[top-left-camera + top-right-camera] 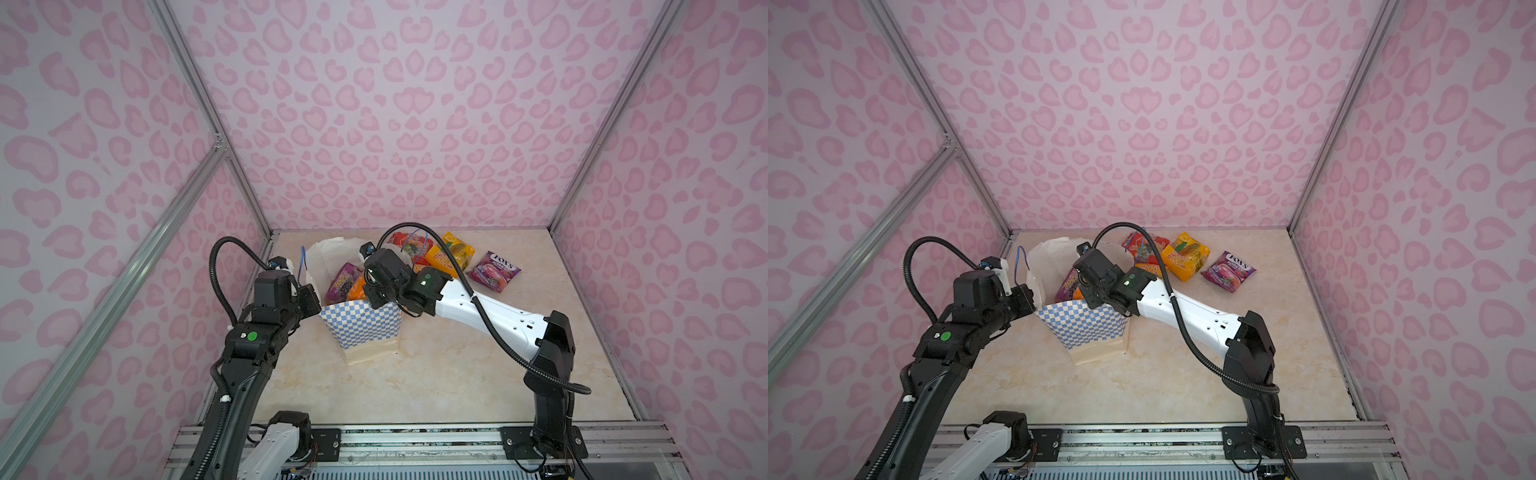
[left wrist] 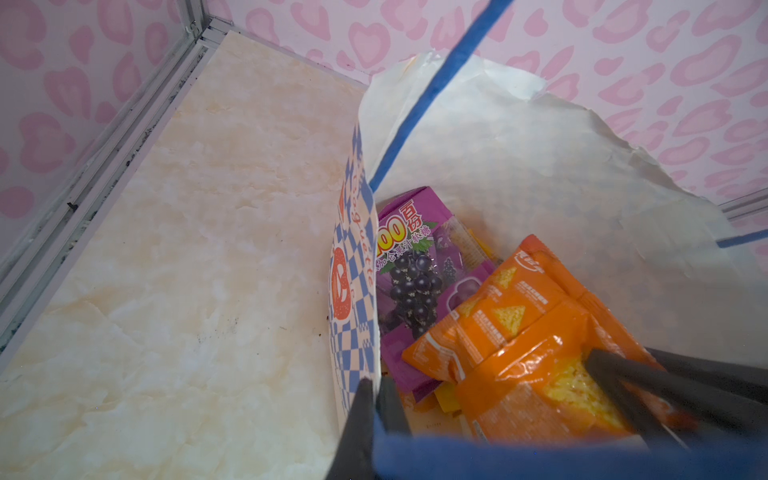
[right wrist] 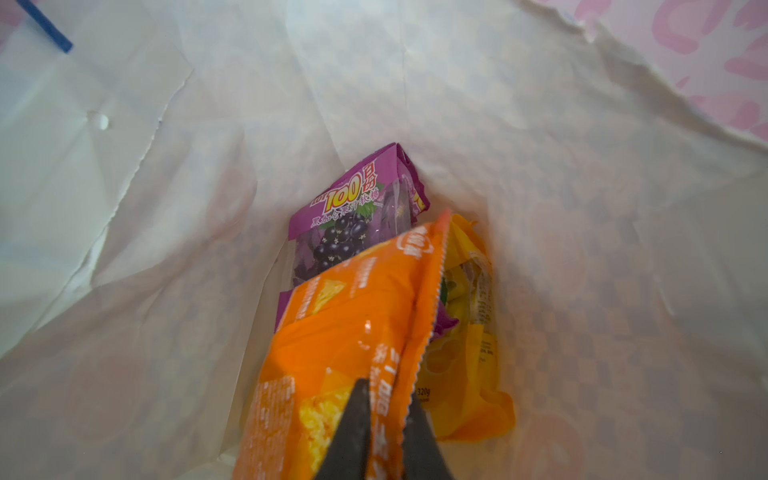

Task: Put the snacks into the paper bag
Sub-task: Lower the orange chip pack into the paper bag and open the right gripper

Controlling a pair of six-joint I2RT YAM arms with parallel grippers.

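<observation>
- The paper bag (image 1: 361,328) stands upright on the table (image 1: 415,386) between the two arms, with its mouth open.
- The left gripper (image 2: 376,409) is clenched on the bag's checkered side wall near the rim, one finger outside and one inside, holding the mouth open.
- The right gripper (image 3: 384,432) is down inside the bag, its fingers on either side of the crimped edge of an orange packet (image 3: 345,332). There is a narrow gap between them, and I cannot tell whether they are pinching the packet or have let go.
- The orange packet leans on a purple grape packet (image 3: 353,216) and a yellow packet (image 3: 469,374), both already low in the bag.
- Four snacks lie on the table behind and to the right of the bag: a red packet (image 1: 409,245), a yellow-orange packet (image 1: 451,253), an orange packet close to the bag, and the purple FOX'S packet (image 1: 494,270) farthest out.
- The step in hand looks like the drop. The fingers should open wide so the glossy film slips free, then lift straight up through the mouth, clear of the paper walls and the blue cord handle (image 2: 436,83).
- The left grip should hold firm, because the thin paper would likely fold inward without it.
- The risk is dragging the packet back up on a finger.
</observation>
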